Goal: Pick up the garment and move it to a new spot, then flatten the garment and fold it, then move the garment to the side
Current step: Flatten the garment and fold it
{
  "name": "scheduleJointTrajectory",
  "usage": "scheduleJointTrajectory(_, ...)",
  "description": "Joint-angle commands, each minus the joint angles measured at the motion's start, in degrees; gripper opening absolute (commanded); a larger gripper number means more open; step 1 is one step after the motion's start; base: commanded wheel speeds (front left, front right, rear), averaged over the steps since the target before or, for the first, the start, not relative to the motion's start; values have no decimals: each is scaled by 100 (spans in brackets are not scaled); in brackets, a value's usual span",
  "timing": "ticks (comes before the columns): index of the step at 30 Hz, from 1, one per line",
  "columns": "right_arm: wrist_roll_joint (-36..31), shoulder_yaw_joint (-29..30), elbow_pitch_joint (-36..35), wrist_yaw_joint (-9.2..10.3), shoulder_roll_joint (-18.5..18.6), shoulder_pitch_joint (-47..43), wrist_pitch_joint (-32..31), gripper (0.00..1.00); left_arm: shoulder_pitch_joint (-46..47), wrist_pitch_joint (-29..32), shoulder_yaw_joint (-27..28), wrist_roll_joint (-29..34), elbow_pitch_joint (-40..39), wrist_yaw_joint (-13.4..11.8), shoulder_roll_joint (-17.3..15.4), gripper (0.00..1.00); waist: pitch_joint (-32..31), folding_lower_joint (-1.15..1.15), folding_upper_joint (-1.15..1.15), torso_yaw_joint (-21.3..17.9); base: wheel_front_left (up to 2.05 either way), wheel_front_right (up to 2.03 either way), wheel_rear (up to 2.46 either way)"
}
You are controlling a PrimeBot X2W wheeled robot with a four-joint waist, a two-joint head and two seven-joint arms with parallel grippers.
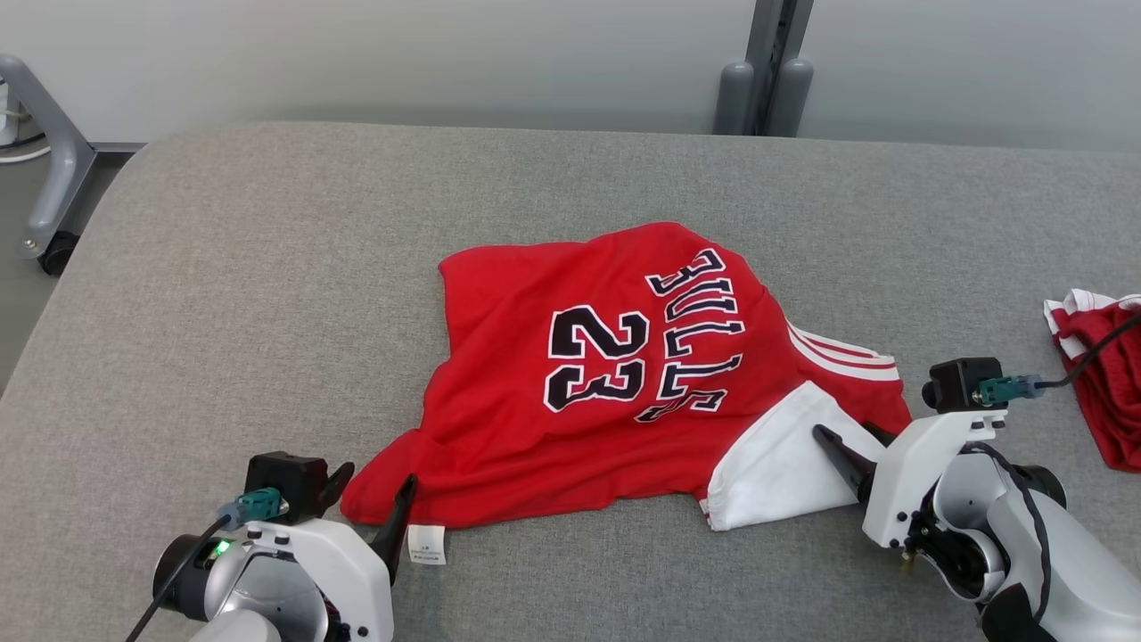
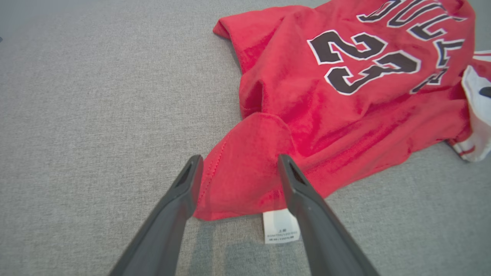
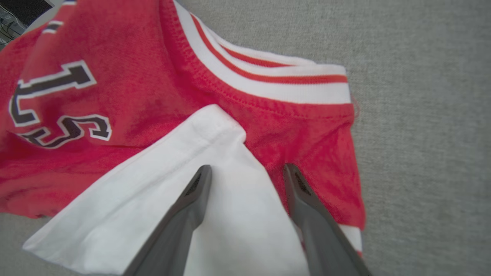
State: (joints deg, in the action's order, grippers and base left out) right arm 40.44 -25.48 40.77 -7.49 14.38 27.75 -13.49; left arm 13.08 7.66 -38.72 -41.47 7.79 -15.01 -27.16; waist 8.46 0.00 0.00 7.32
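Grey fabric table (image 1: 267,267) before a pale wall (image 1: 357,53), grey post (image 1: 765,53)

Red jersey (image 1: 615,383): "BULLS", "23"; tag (image 1: 426,544) unreadable.

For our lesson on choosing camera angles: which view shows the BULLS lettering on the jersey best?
The head view: all five letters of the BULLS lettering sit in frame and read clearly. The left wrist view crops some letters at its top edge; the right wrist view catches mainly the last L and S, blurred.
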Motion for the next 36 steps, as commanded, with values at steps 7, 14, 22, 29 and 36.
scheduleJointTrajectory(7,215,-197,-44,-1,114,-95,167,0,52,-52,7,-48,101,60,-25,100,-72,0,0,-15,0,0,0)
scheduleJointTrajectory(14,395,-315,-473,-1,262,-338,518,0,-27,-43,27,-93,122,60,-80,100,-148,0,0,-161,0,0,0)
scheduleJointTrajectory(22,694,-520,-1441,-1,712,-913,715,0,-71,44,10,-142,84,47,-179,100,-259,0,0,-368,0,0,0)
scheduleJointTrajectory(29,352,-140,-1423,-1,996,-1226,779,100,-60,73,-12,-141,29,19,-202,100,-235,0,0,-449,0,0,0)
scheduleJointTrajectory(36,-5,269,-1636,-1,802,-1320,1177,100,-34,93,-49,-146,32,29,-184,100,-269,0,0,-425,0,0,0)
